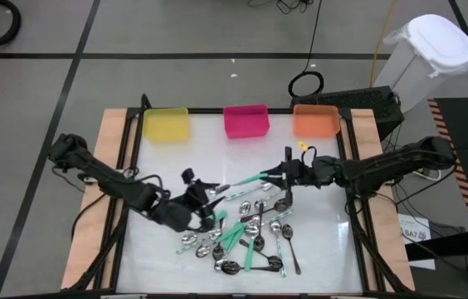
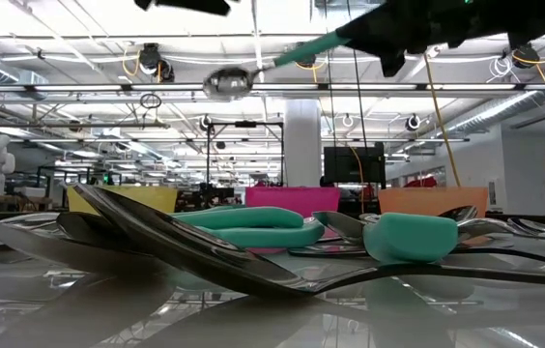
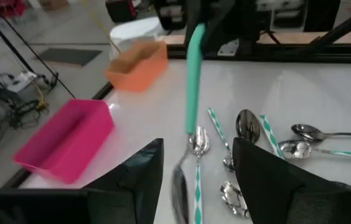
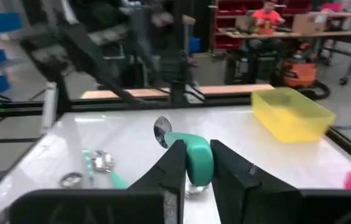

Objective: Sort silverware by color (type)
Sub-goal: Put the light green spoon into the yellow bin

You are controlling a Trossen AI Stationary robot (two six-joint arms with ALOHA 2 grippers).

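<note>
My right gripper point(image 1: 286, 176) is shut on a teal-handled spoon point(image 1: 246, 183) and holds it in the air over the middle of the table. The spoon's silver bowl point(image 3: 198, 142) points toward my left gripper point(image 1: 205, 196). That gripper is open just beyond the bowl with nothing between its fingers point(image 3: 139, 180). Below them, several more spoons lie in a loose pile point(image 1: 246, 237) on the white table top: some teal-handled, some silver, some dark. My right gripper pinches the spoon's teal handle near its free end point(image 4: 198, 158) between its two fingers. The fingers come level from the table's right side and lie roughly along the spoon. The spoon is lifted clear of the table, about level, with its bowl point(image 2: 229, 82) away from the gripper.
Three bins stand along the table's far edge: yellow point(image 1: 166, 124) at the left, pink point(image 1: 246, 120) in the middle, orange point(image 1: 315, 120) at the right. A raised black frame point(image 1: 118, 158) borders the table. Bare table top lies between the bins and the pile.
</note>
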